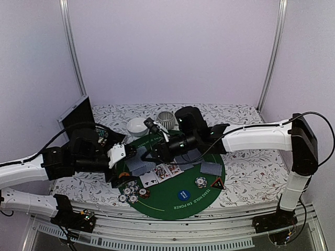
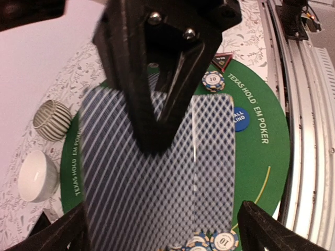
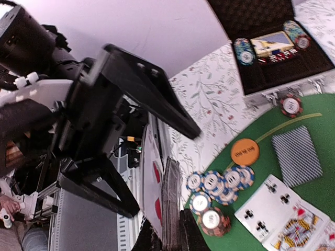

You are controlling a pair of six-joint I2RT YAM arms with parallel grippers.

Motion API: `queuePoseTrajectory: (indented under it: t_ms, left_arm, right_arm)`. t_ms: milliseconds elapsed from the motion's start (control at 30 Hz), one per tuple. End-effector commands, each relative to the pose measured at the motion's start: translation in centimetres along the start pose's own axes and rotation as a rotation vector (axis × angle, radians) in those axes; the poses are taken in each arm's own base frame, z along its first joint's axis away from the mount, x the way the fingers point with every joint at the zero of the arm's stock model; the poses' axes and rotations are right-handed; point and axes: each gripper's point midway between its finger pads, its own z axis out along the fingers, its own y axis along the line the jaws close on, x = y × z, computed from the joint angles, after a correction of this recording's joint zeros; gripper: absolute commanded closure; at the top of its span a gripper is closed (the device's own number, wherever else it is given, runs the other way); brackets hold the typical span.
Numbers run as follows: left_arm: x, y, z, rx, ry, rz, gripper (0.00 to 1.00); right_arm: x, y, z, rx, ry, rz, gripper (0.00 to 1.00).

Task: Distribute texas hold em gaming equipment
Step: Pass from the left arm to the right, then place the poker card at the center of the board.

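Right gripper [image 3: 166, 239]: clenched on a stack of grey-blue-backed playing cards [image 3: 170, 201], held above the green mat [image 1: 172, 205] toward its 9 o'clock; left gripper [image 2: 162, 222]: released, jaws spread wide either side of that stack; striped poker chips [image 1: 130, 193]: heaped at the mat's 8 o'clock; blue button disc [image 1: 183, 194]: at 6; red-black triangle [image 1: 217, 183]: at 4; white bowl [image 1: 137, 126] and striped grey bowl [image 1: 166, 120]: off the mat, beyond 11 and 12 o'clock.

Smooth cards [image 2: 209, 157]; matt cloth mat [image 2: 267, 178]; glossy white bowl [image 2: 36, 175].
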Motion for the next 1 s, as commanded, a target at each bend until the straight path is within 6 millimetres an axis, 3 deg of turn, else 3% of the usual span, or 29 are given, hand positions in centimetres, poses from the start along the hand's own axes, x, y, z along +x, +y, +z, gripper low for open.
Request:
queuePoseTrajectory:
  t_ms: [0,67,300,400,467,567,633,733,967]
  left_arm:
    - [-1.6,2.5,-1.3,-0.157,-0.076,0.033,0.02]
    - [-2.1,2.6,-1.9,-0.172,-0.104,0.038,0.02]
    - [-2.6,2.3,-2.1,-0.150,-0.128,0.041,0.02]
    - [-2.7,2.2,-2.1,-0.146,-0.131,0.042,0.02]
    - [-2.7,2.2,-2.2,-0.146,-0.133,0.044,0.02]
    - [-2.8,2.2,-2.2,-0.147,-0.136,0.044,0.02]
    - [-2.8,2.1,-2.3,-0.146,-0.136,0.047,0.02]
    - [-2.8,2.1,-2.3,-0.146,-0.137,0.047,0.02]
    - [-2.9,2.0,-2.4,-0.140,-0.141,0.048,0.02]
  right_arm:
    - [-2.1,-3.5,-7.4,0.187,-0.110,0.115,0.98]
    - [-1.4,-6.9,-11.8,0.289,-0.169,0.225,0.98]
    - [5.8,-16.7,-28.8,0.656,-0.436,0.555,0.98]
    - [9.3,-18.7,-34.5,0.770,-0.555,0.646,0.98]
    - [11.7,-19.9,-37.2,0.827,-0.605,0.704,0.98]
    - [14.4,-21.4,-39.2,0.865,-0.636,0.771,0.97]
    - [15.5,-22.2,-39.5,0.850,-0.655,0.804,0.97]
    - [17.0,-23.3,-38.9,0.818,-0.651,0.873,0.96]
    - [19.3,-24.7,-38.2,0.824,-0.634,0.955,0.82]
